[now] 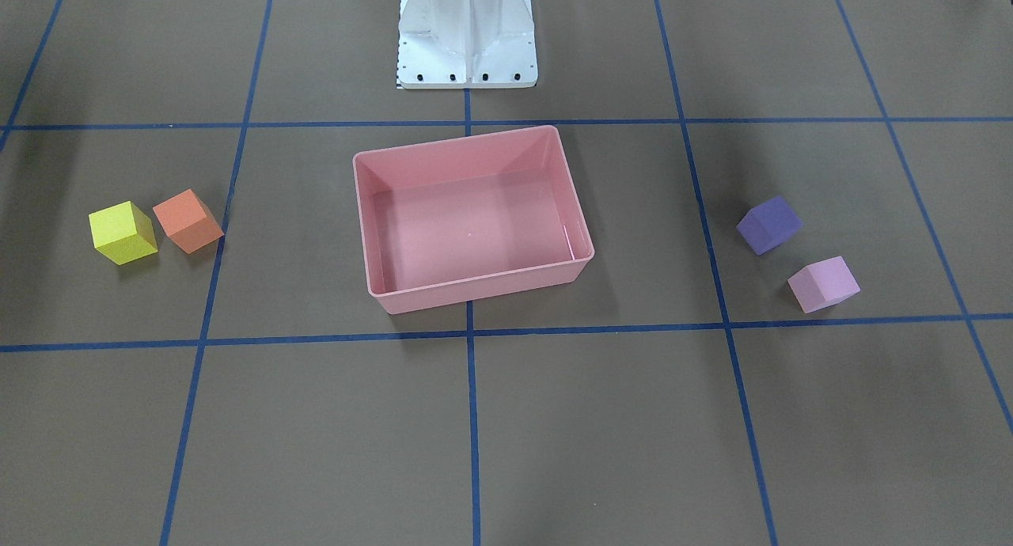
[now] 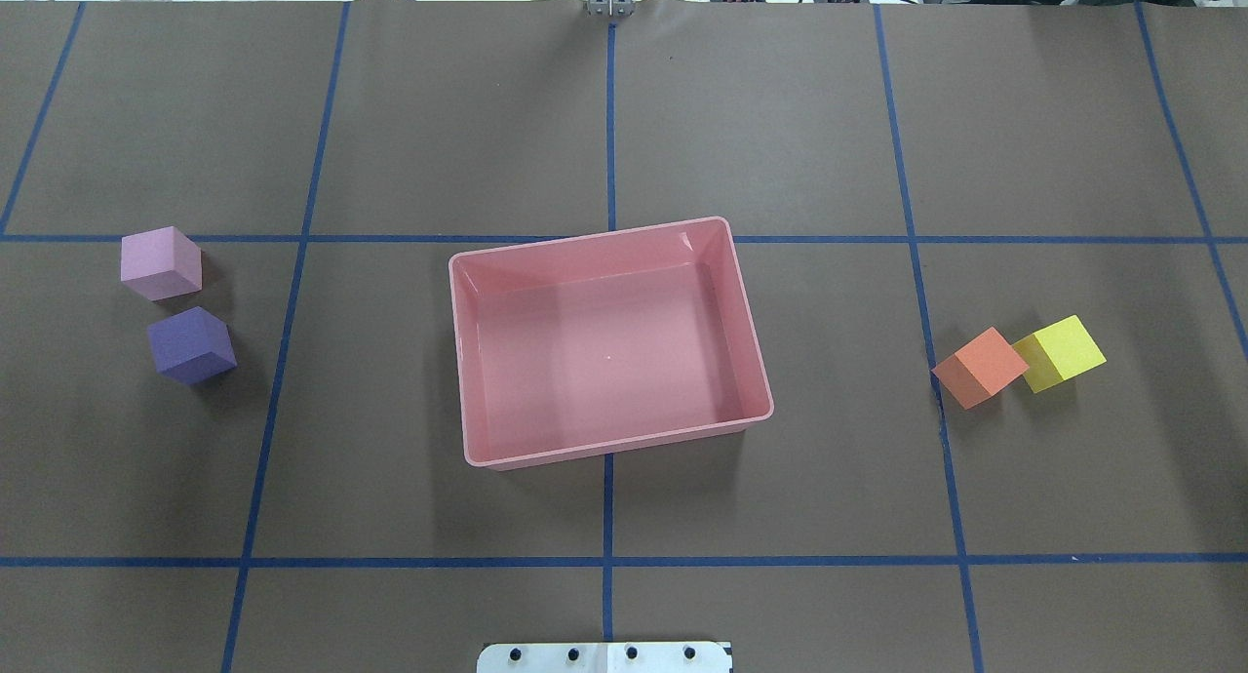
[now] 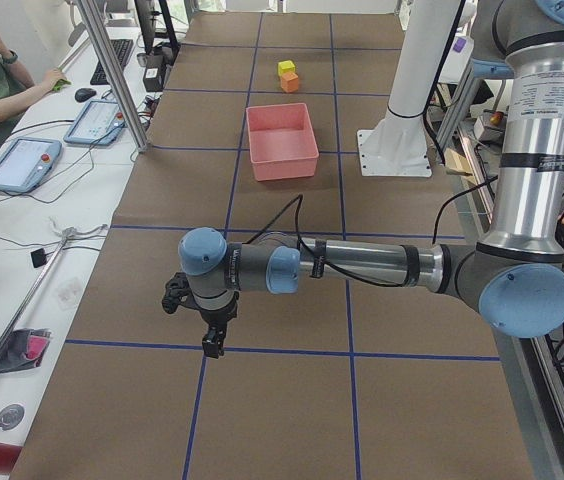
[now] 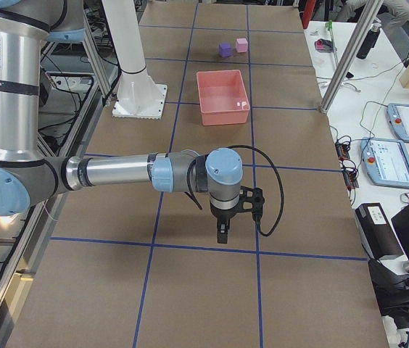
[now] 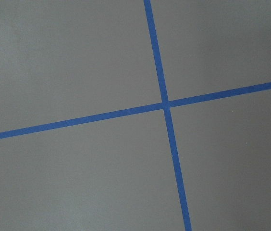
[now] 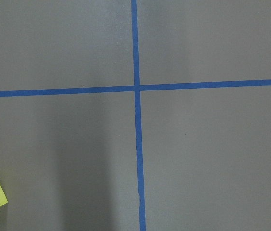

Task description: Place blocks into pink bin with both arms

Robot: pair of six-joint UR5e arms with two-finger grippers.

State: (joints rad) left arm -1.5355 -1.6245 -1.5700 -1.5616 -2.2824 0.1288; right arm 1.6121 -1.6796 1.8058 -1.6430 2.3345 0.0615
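Mostly brown paper [image 2: 439, 117], blue tape [image 2: 611, 117], pink bin [image 2: 585, 249]

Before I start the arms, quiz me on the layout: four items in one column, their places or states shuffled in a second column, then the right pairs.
Column one:
1. small matte yellow cube
2. small matte purple cube
3. small matte light pink cube
4. shallow salmon-pink plastic bin

Column two:
A. empty, mid-table
B. robot's left side, nearer the white base pedestal
C. robot's right side, beside the orange cube
D. robot's left side, farther from that pedestal

Pairs: 1-C, 2-B, 3-D, 4-A
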